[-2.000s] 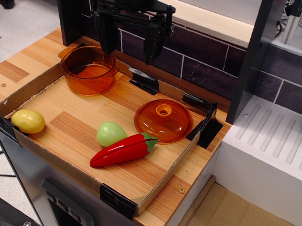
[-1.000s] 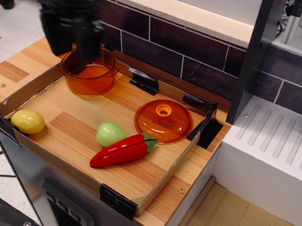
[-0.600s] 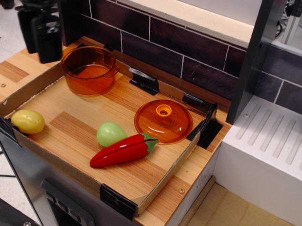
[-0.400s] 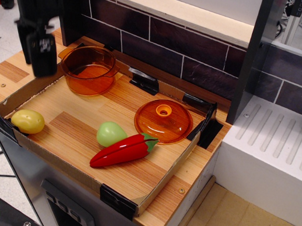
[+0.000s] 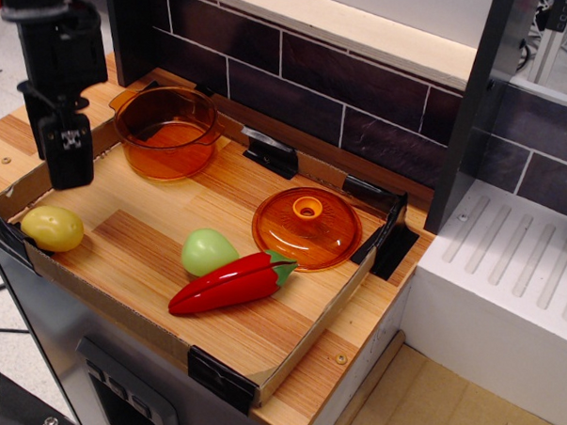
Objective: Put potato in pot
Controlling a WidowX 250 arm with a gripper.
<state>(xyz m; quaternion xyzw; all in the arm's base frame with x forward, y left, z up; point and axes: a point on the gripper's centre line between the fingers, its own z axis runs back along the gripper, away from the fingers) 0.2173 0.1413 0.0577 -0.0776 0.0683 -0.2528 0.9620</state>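
You are in the approach step: the potato is not yet picked up, and the gripper (image 5: 66,156) hangs at the far left of the frame, above and slightly right of it. The black arm reaches down from the upper left corner, roughly vertical, its finger tips pointing at the tray's left edge. From this angle the fingers overlap, so you cannot tell whether they are spread or closed; nothing appears to be held between them.

The potato (image 5: 51,229), a small yellow oval, lies in the lower left corner of the cardboard tray (image 5: 287,349), close against its front wall. The next move, as it looks, calls for you to lower a little further toward the lower left, straddle the potato, and close on it without catching the tray wall.

Moving right, the pot (image 5: 166,132) sits empty at the upper left of the tray, well apart from the potato. Toward the centre lie a pale green toy (image 5: 208,252) touching a red pepper (image 5: 231,283), and just right of them the orange lid (image 5: 307,228).
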